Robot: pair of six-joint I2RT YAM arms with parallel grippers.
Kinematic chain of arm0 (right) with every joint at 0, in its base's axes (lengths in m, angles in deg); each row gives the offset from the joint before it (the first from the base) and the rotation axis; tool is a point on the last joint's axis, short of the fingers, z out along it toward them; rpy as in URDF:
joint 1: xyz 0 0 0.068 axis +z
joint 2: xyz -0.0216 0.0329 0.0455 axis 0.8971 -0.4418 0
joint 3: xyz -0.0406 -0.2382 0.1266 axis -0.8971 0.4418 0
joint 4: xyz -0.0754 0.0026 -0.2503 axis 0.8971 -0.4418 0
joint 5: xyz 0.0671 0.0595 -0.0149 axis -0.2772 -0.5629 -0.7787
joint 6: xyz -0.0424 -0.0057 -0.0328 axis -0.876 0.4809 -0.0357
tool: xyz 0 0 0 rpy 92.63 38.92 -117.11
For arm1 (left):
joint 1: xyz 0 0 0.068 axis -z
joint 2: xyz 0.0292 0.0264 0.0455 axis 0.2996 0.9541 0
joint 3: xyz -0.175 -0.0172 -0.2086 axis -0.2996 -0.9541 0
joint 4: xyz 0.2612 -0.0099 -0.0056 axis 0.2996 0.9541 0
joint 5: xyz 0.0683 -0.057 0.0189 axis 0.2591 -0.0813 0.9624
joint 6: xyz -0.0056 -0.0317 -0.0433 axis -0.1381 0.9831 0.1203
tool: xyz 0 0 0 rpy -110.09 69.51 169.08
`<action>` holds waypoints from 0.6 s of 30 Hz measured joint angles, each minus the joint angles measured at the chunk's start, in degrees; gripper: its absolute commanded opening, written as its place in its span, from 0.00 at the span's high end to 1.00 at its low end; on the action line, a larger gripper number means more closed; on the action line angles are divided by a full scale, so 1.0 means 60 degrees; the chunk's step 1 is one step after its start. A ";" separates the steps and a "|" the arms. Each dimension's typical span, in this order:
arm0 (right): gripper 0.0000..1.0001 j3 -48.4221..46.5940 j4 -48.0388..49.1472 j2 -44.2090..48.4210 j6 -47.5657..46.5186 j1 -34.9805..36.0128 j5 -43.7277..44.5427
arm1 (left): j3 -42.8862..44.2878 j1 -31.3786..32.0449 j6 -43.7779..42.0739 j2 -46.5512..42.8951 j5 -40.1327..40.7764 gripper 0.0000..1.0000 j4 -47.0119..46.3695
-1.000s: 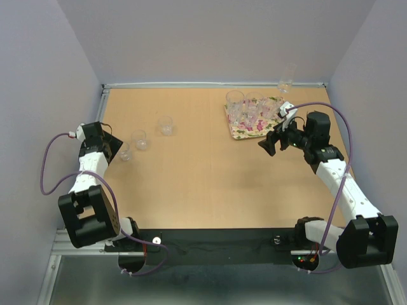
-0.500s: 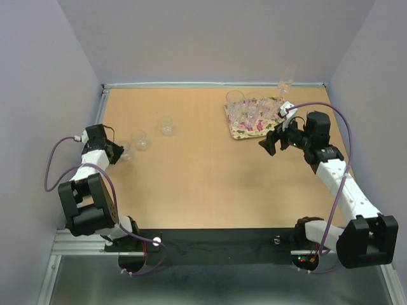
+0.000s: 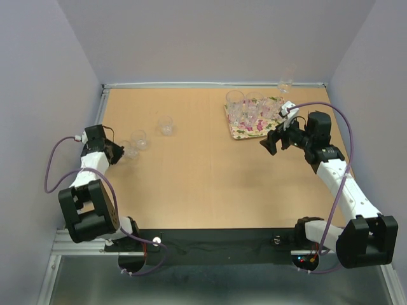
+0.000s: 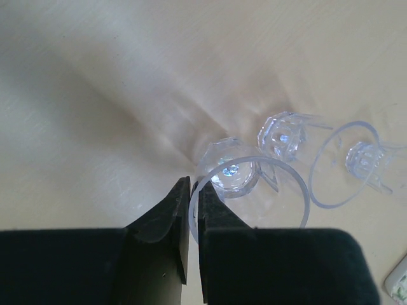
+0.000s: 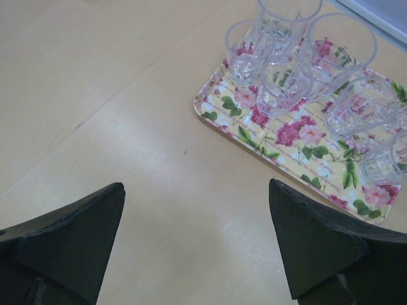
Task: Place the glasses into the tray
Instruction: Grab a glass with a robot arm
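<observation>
The left tool [image 4: 193, 190] has just clenched on the leftmost glass [image 4: 232, 176] by its rim, ready to carry it to the tray [image 5: 289, 149]; the right tool [image 5: 196, 187] hangs released.

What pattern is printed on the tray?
The tray has a cream ground with pink-purple flowers and green leaves, best seen in the right wrist view.

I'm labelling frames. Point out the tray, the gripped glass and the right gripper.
tray [image 5: 289, 151]: right wrist view, bare flowered floor near front edge.
gripped glass [image 4: 233, 176]: left wrist view, its thick base.
right gripper [image 5: 196, 187]: right wrist view, midway between fingertips.
</observation>
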 measured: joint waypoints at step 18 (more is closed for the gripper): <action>0.01 0.0000 -0.0004 0.0000 -0.0004 -0.0018 -0.0055 | -0.0849 -0.0022 -0.1333 -0.3111 -0.2922 1.00 0.0197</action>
